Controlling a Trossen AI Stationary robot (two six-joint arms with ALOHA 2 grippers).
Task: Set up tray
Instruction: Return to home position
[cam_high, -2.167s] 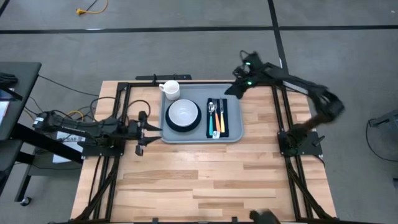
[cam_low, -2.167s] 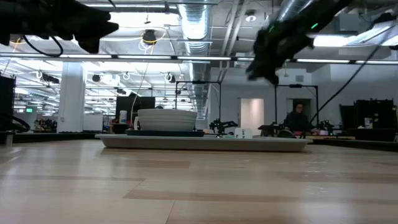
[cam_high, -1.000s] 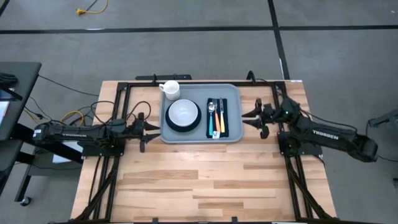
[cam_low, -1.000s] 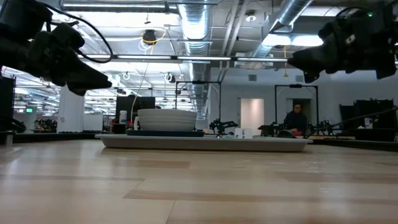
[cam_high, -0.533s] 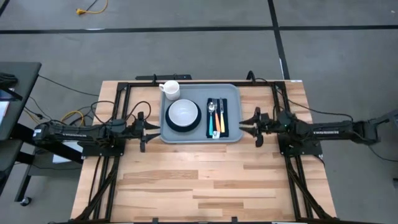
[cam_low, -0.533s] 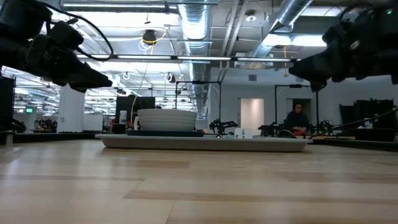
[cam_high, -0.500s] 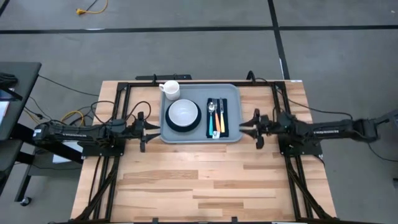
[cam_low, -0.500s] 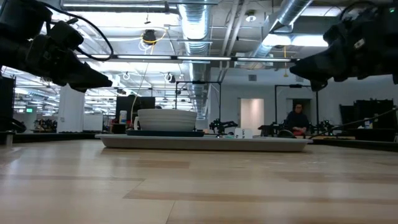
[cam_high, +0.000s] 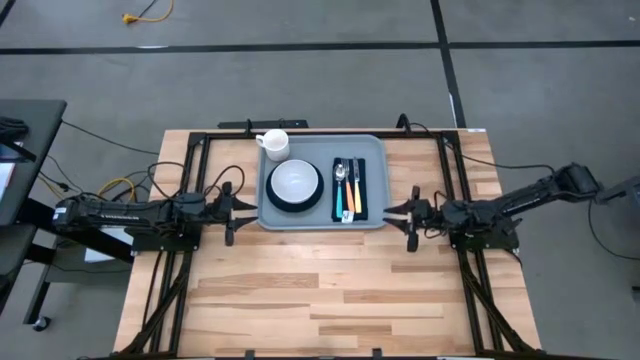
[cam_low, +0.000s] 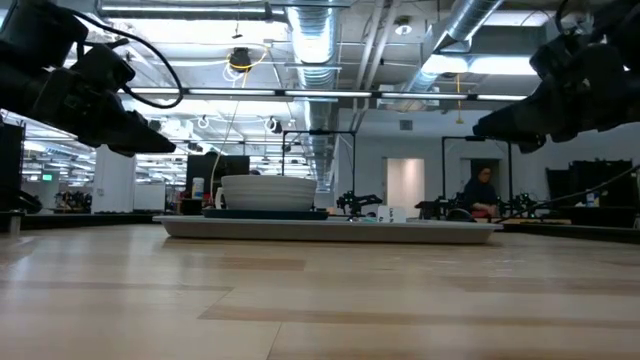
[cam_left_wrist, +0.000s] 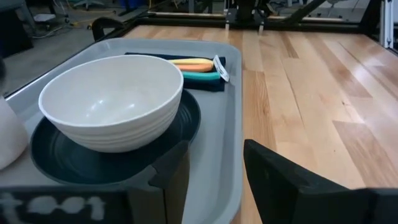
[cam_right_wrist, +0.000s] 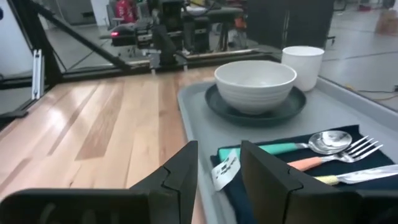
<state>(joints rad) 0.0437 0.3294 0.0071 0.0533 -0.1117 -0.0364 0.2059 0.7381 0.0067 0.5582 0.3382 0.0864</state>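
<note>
The light grey-blue tray (cam_high: 376, 150) lies flat on the wooden table. It holds a white bowl (cam_high: 296, 181) on a dark round plate (cam_left_wrist: 68, 163), a white mug (cam_high: 273, 144), and a navy napkin (cam_high: 361, 205) carrying a spoon, a fork and a knife (cam_right_wrist: 323, 152). My left gripper (cam_high: 247, 207) is open, low by the tray's left end near its near corner; in its wrist view the tray's rim (cam_left_wrist: 231, 134) runs between the fingers. My right gripper (cam_high: 394, 212) is open, low at the tray's right end near the near corner (cam_right_wrist: 186, 99).
Black frame rails (cam_high: 455, 170) run along both table sides and the far edge. Bare wood (cam_high: 330, 290) stretches between the tray and the table's near edge. Beyond the table the low view shows a room with a person (cam_low: 478, 195) far off.
My right gripper has moved along the tray's right end toward the table's near edge and sunk lower, its arm stretching out flatter; it has stayed open. The tray and the dishes have not moved.
</note>
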